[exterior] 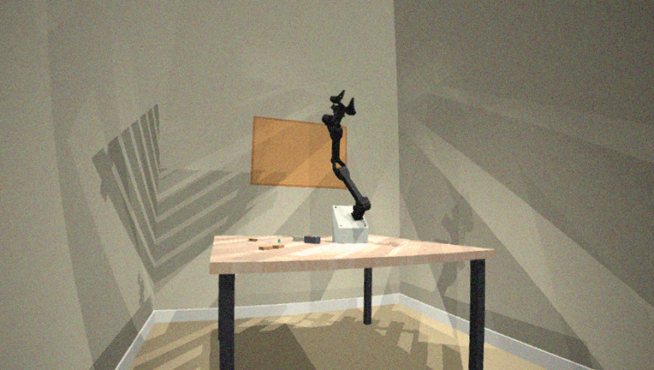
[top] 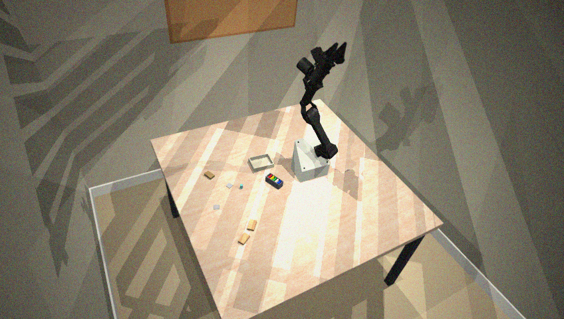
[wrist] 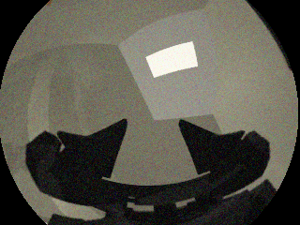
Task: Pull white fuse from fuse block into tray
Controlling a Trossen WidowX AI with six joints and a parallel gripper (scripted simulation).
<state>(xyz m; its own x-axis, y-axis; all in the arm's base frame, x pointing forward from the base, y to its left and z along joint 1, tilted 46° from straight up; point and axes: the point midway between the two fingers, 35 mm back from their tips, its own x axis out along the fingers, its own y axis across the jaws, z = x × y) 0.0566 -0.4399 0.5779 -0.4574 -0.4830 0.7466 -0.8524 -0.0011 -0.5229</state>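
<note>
The pincer (top: 337, 50) is raised high above the table (top: 316, 221), pointing up and away toward the wall, its two fingers spread wide with nothing between them; the wrist view shows only wall and a bright pale rectangle (wrist: 172, 60) past the tips. Below it the black arm (top: 316, 118) rises in a bent line from a pale grey base block (top: 308, 161) that stands near the far right part of the table.

Just left of the base, on the table, lies the dark fuse block (top: 274, 180) with a row of coloured fuses in it; red, yellow, green and blue tops show, and the white fuse is too small to make out in these views. The tray (top: 261, 162), shallow and grey-rimmed, sits just beyond the block on its far left side, apart from it.

Further left and nearer lie small loose pieces: a tan tile (top: 209, 174), two grey squares (top: 229, 185), a teal cube (top: 240, 186), and two tan blocks (top: 247, 231). An orange board (exterior: 291, 153) hangs on the far wall.
</note>
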